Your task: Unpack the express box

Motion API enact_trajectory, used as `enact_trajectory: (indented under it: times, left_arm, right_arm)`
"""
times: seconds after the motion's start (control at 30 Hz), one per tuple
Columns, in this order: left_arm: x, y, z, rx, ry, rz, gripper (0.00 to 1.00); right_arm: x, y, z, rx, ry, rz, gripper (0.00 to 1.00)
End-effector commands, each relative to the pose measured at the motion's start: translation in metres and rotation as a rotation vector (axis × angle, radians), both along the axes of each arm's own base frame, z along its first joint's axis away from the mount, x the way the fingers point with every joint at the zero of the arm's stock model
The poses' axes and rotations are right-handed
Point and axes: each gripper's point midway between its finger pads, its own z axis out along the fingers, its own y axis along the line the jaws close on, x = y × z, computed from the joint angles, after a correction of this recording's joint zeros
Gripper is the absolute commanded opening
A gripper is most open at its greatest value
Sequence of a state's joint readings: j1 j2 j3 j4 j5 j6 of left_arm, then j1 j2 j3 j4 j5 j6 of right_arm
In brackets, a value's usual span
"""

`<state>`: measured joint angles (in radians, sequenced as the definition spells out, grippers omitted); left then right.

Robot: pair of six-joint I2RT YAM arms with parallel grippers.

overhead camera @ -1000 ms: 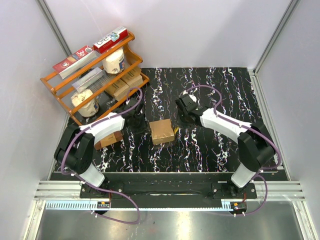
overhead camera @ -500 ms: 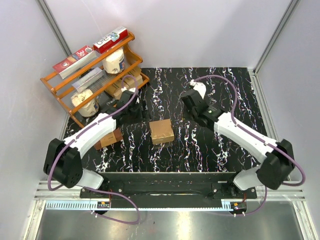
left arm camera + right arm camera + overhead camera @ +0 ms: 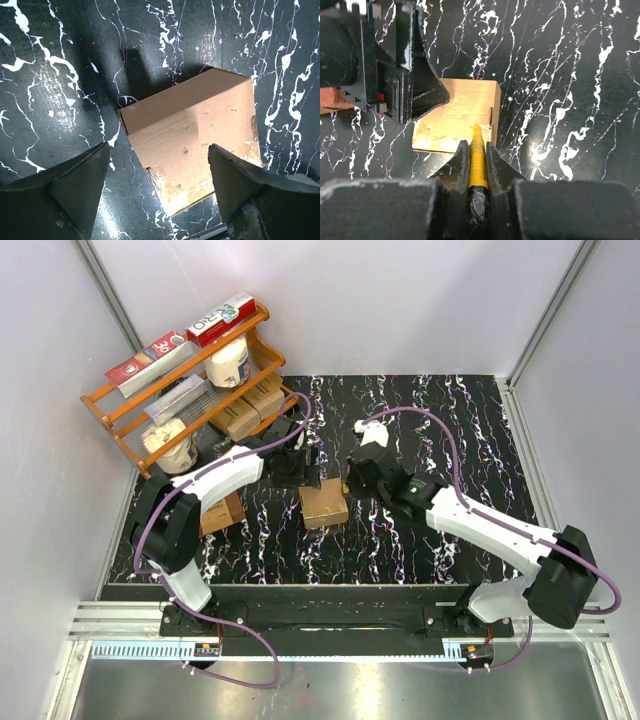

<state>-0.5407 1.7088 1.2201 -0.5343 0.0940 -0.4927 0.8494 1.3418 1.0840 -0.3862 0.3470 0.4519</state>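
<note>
The left hand (image 3: 157, 152), its fingers spread apart, hangs over the express box (image 3: 324, 504) at the middle of the desk (image 3: 440, 420), while the right hand (image 3: 477, 155), just right of it, is clamped on a yellow tool (image 3: 476, 137) pointing at the box's top.

White-and-black arms (image 3: 228, 474); purple cables (image 3: 430, 418)

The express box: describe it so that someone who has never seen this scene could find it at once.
Look at the black marbled table, near its middle. The express box is small, plain, light brown and roughly cubic, unlike the darker reddish box to its left.
</note>
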Motion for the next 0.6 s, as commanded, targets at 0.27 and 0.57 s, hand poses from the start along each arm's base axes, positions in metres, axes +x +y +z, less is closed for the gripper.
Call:
enact_trajectory:
  times: [0.27,0.57]
  left_arm:
    - [0.018,-0.006,0.009,0.023,-0.061,-0.099,0.85]
    - [0.018,-0.007,0.006,0.014,-0.046,-0.094,0.84]
  right_arm:
    - [0.013,0.016,-0.02,-0.069,-0.04,-0.042,0.0]
    - [0.015,0.014,-0.017,-0.07,-0.049,-0.056,0.0]
